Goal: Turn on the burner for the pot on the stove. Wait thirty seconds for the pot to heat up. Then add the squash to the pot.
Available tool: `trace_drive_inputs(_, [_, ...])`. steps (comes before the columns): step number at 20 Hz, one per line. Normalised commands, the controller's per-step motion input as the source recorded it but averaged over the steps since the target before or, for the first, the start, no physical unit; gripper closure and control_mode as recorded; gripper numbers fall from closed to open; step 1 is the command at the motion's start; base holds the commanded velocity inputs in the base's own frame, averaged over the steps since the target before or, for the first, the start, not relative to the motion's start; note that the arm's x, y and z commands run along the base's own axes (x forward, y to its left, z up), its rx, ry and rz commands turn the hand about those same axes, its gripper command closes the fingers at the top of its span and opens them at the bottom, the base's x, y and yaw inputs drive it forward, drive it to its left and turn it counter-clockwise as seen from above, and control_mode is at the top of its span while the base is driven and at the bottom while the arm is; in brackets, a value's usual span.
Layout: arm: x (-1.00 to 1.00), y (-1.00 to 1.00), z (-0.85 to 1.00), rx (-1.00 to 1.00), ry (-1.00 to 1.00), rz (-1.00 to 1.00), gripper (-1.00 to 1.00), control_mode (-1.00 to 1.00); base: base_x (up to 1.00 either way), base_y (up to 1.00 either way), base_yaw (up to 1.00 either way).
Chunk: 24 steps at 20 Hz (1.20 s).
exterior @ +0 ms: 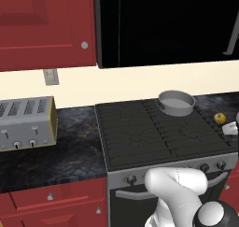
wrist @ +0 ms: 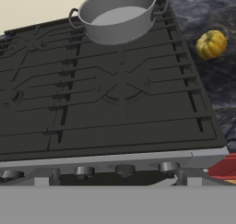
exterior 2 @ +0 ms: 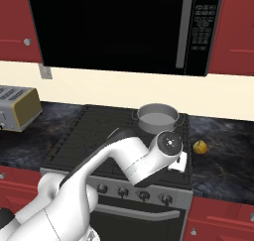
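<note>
Along the front edge of the stove [wrist: 115, 121], nearest me, runs the steel panel with its row of dark knobs [wrist: 123, 169]; my gripper [exterior 2: 176, 161] hangs above that edge near the right front corner, fingers spread wide and holding nothing. The knobs are my first concern, I judge, since the burner looks unlit. They look small, round and rigid, probably smooth, so I would close on the sides of one squarely and twist without letting the pads slip. Which knob serves the pot's burner I cannot tell from here.

Beyond the knobs lie the black grates, bare across the front and middle of the cooktop.

At the right rear corner of the stove sits the pot [wrist: 119, 14], upright on its burner, its pale inside showing nothing in it, with a loop handle on either side. It looks stiff and fairly heavy (I need not lift it at all).

Off the stove's right edge, on the dark counter [wrist: 216, 80] and nearer the front than the pot, rests the squash [wrist: 211, 44], apart from the pot. It looks light, firm and ribbed, roundish enough to roll, so I would take it across its widest middle from above, gently but firmly, and lower it in over the pot's rim.
</note>
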Motion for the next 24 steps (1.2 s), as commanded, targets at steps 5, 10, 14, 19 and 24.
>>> trace_drive_inputs(5, [0.00, 0.00, 0.00, 0.00, 0.00, 0.00, -1.00, -1.00, 0.00, 0.00, 0.00])
trace_drive_inputs(10, [0.00, 0.00, 0.00, 0.00, 0.00, 0.00, -1.00, -1.00, 0.00, 0.00, 0.00])
trace_drive_inputs(14, [0.00, 0.00, 0.00, 0.00, 0.00, 0.00, -1.00, -1.00, 0.00, 0.00, 0.00])
trace_drive_inputs(19, [0.00, 0.00, 0.00, 0.00, 0.00, 0.00, -1.00, -1.00, 0.00, 0.00, 0.00])
trace_drive_inputs(24, [0.00, 0.00, 0.00, 0.00, 0.00, 0.00, -1.00, -1.00, 0.00, 0.00, 0.00])
